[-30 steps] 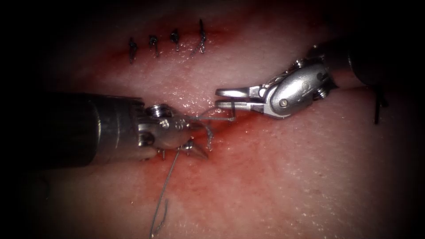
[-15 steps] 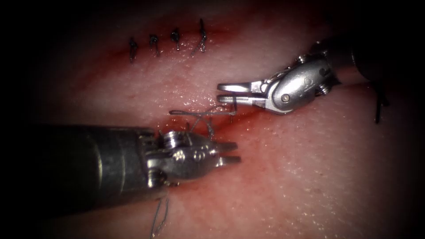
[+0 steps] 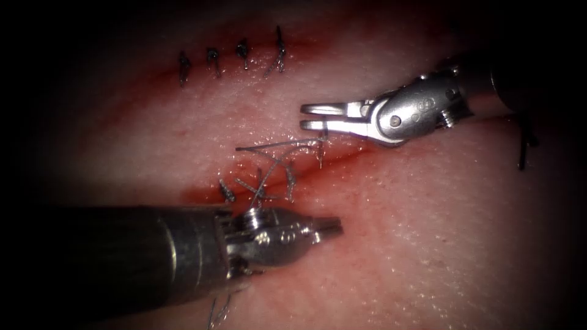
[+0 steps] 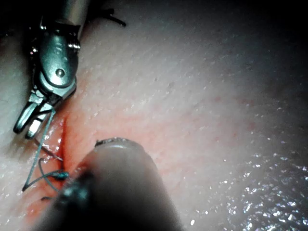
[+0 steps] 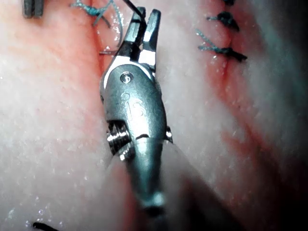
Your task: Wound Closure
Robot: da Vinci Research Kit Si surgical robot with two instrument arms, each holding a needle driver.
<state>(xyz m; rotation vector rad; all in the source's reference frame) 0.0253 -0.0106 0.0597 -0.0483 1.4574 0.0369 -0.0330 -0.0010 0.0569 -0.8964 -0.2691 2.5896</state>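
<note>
The cut (image 3: pixel 348 156) runs across the tissue (image 3: pixel 428 244) with red fluid along it. My right tool (image 3: pixel 312 117) lies just above the cut, its jaws close together, holding the thread (image 3: pixel 275 145) at the lower jaw; the same grip is seen in the left wrist view on the right tool (image 4: pixel 26 125) and thread (image 4: pixel 43 139). The strand runs left to a tangle of thread ends (image 3: pixel 263 183) over the cut. My left tool (image 3: pixel 329 227) sits below the cut, jaws shut on nothing. In the right wrist view the right tool (image 5: pixel 144 19) points at the thread (image 5: pixel 96 9). I cannot make out the needle.
A row of several finished dark stitches (image 3: pixel 244 55) lies on the tissue at the upper left, and another dark stitch (image 3: pixel 523 143) stands at the far right. Thin strands (image 3: pixel 220 308) trail under the left tool's shaft (image 3: pixel 122 256) at the bottom edge.
The left tool let go of the thread, dropped below the cut and slid right, and its jaws closed. The right tool rose a little, lifting the thread with it.
</note>
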